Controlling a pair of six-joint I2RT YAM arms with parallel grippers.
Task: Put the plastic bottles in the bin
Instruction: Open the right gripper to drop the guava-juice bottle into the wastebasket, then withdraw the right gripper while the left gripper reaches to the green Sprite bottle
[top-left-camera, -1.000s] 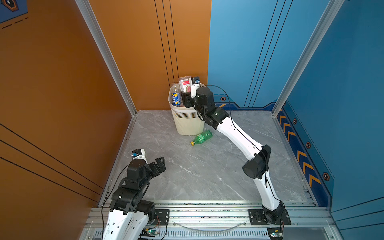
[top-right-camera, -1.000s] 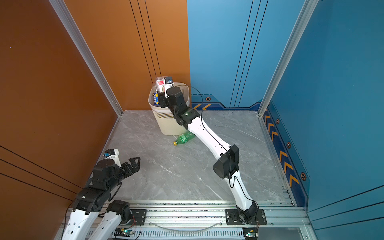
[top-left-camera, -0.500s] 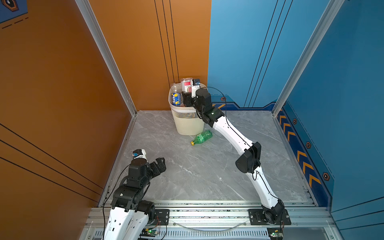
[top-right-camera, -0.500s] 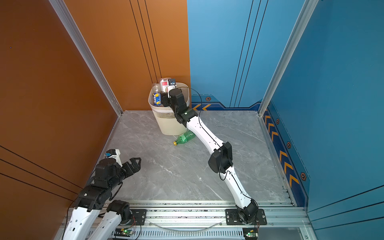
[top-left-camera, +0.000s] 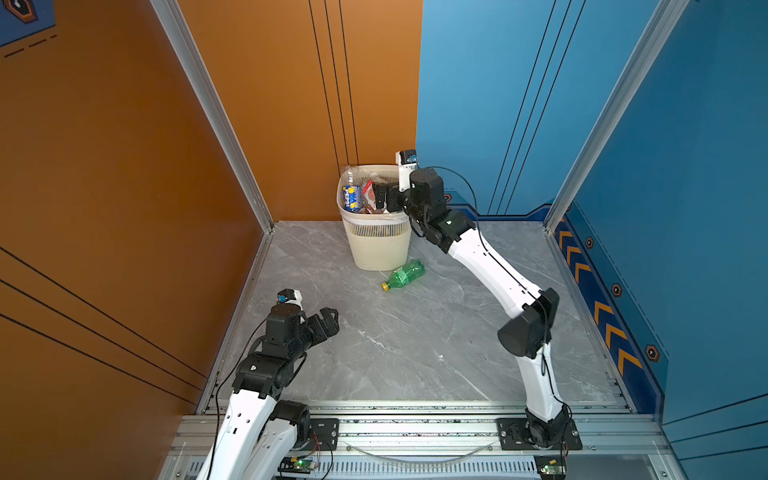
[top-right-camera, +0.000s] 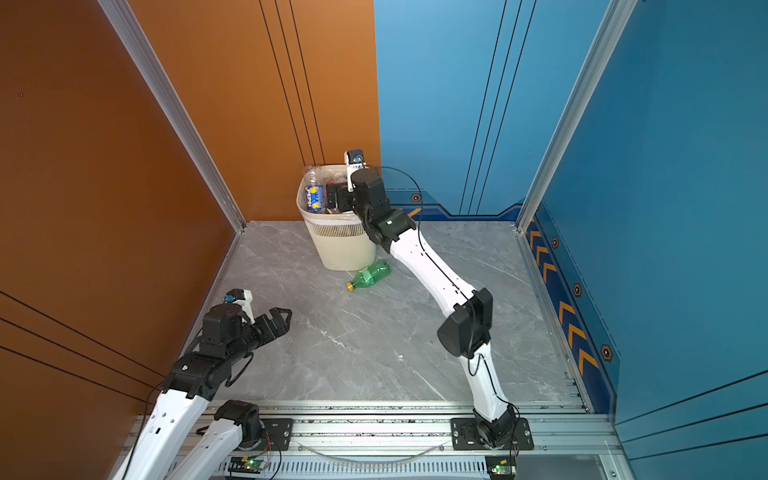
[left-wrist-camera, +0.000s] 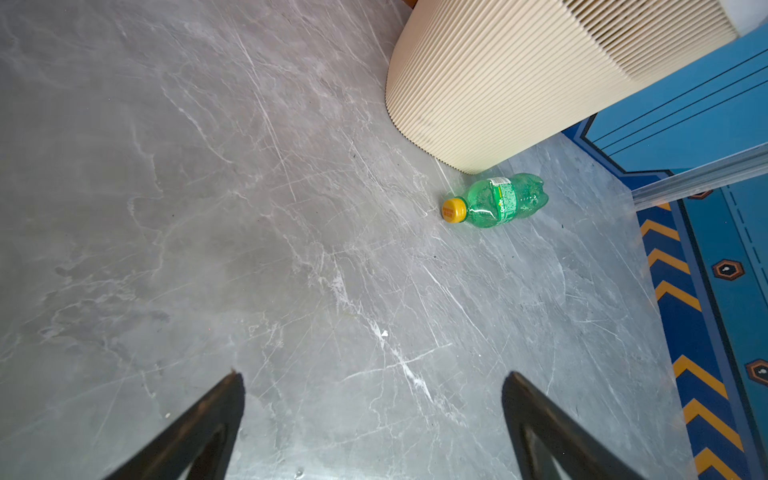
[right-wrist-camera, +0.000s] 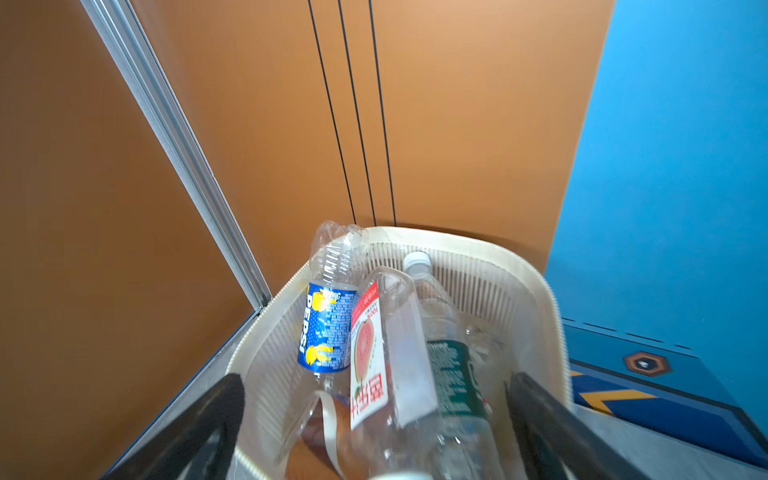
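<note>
The cream slatted bin (top-left-camera: 378, 245) (top-right-camera: 340, 245) stands at the back by the wall corner. My right gripper (top-left-camera: 376, 195) (right-wrist-camera: 376, 378) hangs open over its rim, holding nothing. Below the jaws, several plastic bottles lie in the bin: a Pepsi-labelled one (right-wrist-camera: 328, 328) (top-left-camera: 351, 198), a clear one with a red label (right-wrist-camera: 370, 353) and one with a dark green label (right-wrist-camera: 453, 374). A green bottle with a yellow cap (top-left-camera: 405, 274) (top-right-camera: 371, 274) (left-wrist-camera: 503, 201) lies on its side on the floor by the bin's base (left-wrist-camera: 519, 83). My left gripper (top-left-camera: 330, 318) (left-wrist-camera: 374, 374) is open near the front left, well short of the green bottle.
The grey marble floor (top-left-camera: 415, 345) is walled by orange panels on the left and back and by blue panels on the right. An aluminium rail (top-left-camera: 395, 419) with both arm bases runs along the front edge. The right arm's elbow (top-left-camera: 525, 328) juts out over the floor's right side.
The right gripper has opened and the red-labelled bottle it held above the bin now lies inside. That arm's wrist has shifted a little to the right. The left arm has hardly moved.
</note>
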